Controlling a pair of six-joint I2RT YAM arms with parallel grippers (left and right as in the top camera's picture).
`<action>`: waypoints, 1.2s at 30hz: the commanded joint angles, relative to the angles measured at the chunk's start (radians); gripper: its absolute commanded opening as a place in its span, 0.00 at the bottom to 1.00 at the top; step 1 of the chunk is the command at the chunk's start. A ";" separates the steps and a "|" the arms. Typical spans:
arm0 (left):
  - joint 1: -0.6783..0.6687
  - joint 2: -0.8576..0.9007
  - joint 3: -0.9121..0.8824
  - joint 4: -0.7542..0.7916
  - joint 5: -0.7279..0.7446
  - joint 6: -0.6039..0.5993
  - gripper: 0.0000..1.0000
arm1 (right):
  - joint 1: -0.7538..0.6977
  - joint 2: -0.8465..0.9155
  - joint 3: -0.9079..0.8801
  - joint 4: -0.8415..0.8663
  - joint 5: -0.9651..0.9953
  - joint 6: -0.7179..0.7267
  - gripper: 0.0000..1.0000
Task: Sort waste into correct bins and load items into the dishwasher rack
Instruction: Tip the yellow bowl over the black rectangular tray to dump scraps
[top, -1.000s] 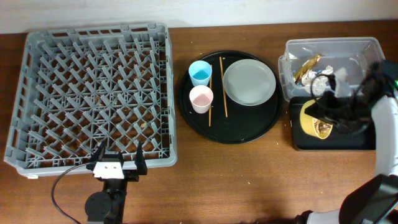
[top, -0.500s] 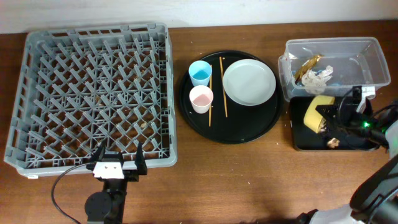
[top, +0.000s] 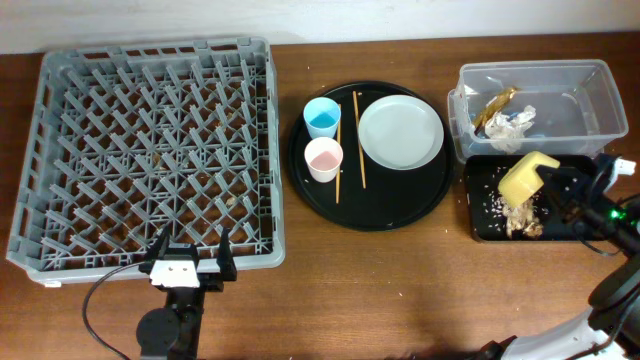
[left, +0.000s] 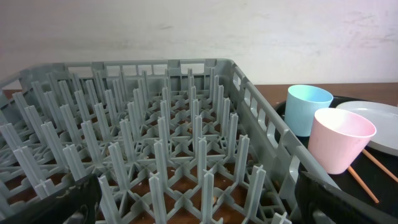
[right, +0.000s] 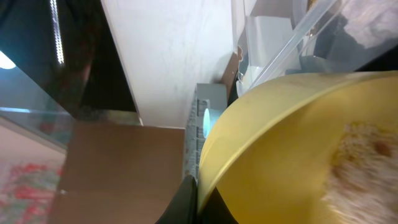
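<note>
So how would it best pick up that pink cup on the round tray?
Probably from above, pinching the pink cup by its rim on the left side, one finger inside: it stands upright, mouth open, with a chopstick close on its right.

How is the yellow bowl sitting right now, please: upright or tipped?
Tipped. The right gripper holds the yellow bowl tilted over the shallow black tray, with beige food scraps lying in the tray below it.

Tilted yellow bowl (right: 273, 149) with crumbs (right: 362, 152)
</note>
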 joint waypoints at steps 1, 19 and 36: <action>0.001 -0.005 -0.004 -0.004 0.011 0.008 0.99 | -0.020 0.004 -0.003 0.001 -0.056 0.041 0.04; 0.001 -0.005 -0.004 -0.004 0.011 0.008 0.99 | -0.020 0.002 -0.003 -0.052 0.025 0.017 0.04; 0.001 -0.005 -0.004 -0.004 0.011 0.008 0.99 | -0.017 -0.055 0.005 -0.116 0.068 -0.074 0.04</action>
